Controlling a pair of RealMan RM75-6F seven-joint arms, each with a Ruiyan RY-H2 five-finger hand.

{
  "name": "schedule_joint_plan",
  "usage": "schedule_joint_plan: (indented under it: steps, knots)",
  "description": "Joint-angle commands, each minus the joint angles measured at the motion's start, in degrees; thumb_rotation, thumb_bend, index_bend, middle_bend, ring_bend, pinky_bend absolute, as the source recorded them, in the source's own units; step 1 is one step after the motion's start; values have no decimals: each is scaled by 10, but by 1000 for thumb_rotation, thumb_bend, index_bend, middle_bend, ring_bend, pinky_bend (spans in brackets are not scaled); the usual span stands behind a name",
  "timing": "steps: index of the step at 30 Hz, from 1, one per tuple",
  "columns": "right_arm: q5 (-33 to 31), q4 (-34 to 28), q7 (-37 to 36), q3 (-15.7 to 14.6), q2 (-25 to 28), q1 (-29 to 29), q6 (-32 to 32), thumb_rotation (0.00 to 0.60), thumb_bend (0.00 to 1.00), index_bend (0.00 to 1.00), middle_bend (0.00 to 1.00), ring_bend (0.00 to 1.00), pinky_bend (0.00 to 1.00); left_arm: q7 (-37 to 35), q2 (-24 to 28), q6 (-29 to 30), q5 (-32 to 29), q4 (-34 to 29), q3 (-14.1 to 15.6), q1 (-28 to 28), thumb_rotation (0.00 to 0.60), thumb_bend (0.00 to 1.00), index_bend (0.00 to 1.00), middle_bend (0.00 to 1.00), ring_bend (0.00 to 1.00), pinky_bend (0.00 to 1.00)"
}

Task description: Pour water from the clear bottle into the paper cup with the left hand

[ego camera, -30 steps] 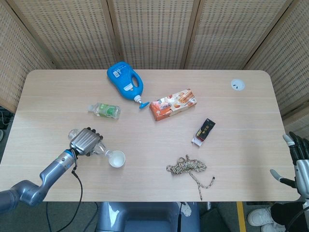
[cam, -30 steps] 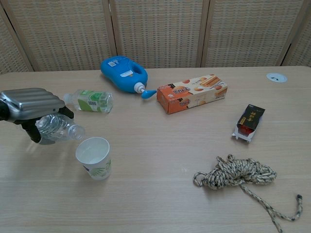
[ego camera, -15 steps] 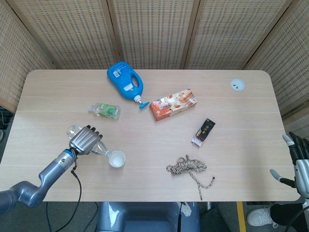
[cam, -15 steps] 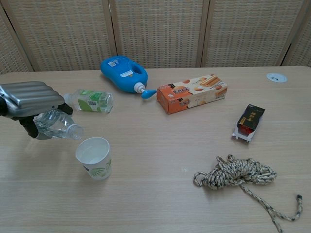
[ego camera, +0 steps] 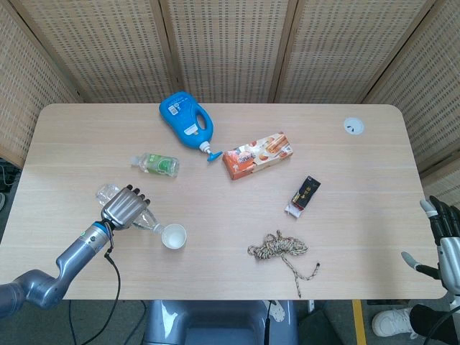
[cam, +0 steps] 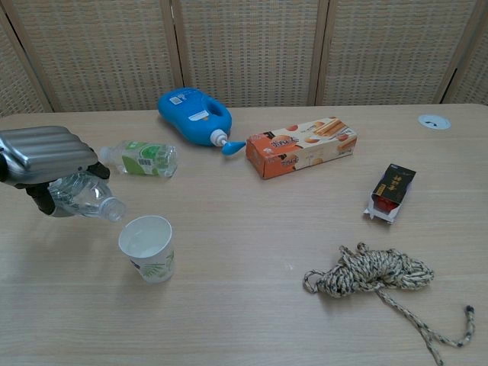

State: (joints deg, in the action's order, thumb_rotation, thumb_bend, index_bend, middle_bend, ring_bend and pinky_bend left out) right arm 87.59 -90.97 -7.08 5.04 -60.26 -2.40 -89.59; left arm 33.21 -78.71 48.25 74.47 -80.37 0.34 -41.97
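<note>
The clear bottle (cam: pixel 82 197) was held tilted at lower left of the frame, neck angled down toward the paper cup (cam: pixel 147 247), its mouth just above and left of the rim. The left hand (cam: pixel 44 155) was wrapped around the bottle's body. The right hand (ego camera: pixel 443 231) sat at the lower right edge, fingers apart, holding nothing. A coiled rope (cam: pixel 376 274) lay well right of the cup.

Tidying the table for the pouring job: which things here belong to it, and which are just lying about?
In the job: clear bottle, held tilted by the left hand; paper cup.

Lying about: blue jug, green-label bottle, snack box, dark packet, rope.
</note>
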Motion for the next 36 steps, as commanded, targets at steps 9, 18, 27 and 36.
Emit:
schedule_joint_plan:
  steps: [9,18,27,36]
  knots:
    - [-1,-1,1,0,0,0,1,600,0,0,0,0,0,12,0,10,6,-2,1,-2,600,500,616,486,353,395]
    - [0,-2,2,0,0,1,0,600,0,0,0,0,0,27,3,16,11,-9,3,-3,600,500,616,486,353,395]
    - [-1,-2,4,-1,0,0,3,600,0,0,0,0,0,-19,-3,14,0,-7,-4,2,600,500,616,487,353,395]
    - [-3,-3,11,-1,-2,-2,8,600,0,0,0,0,0,-167,-9,19,47,21,-8,7,600,499,616,495,353,395]
